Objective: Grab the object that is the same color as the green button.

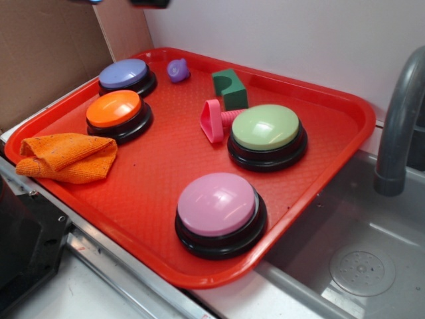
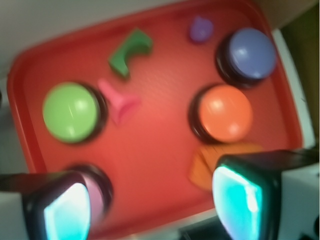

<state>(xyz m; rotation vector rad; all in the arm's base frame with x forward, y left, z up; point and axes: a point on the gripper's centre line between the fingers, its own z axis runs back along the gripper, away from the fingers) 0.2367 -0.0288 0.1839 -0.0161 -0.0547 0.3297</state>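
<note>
Wrist view: hand (image 2: 152, 207) open, high over tray. Green block (image 2: 127, 52) upper centre looks light, rigid; pinch flat sides, avoid notch.

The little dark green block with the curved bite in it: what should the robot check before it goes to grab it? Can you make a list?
1. Small dark green notched block in sight on the red plastic tray: ok.
2. Colour match with the big pale green dome button: ok, both green.
3. Nothing lying on the block: ok.
4. Room around it: not ok, the pink triangular-headed toy piece sits close beside it.
5. Tool open: ok, fingers spread wide.
6. Tool above the block: not ok, it is high over the tray's opposite edge.
</note>
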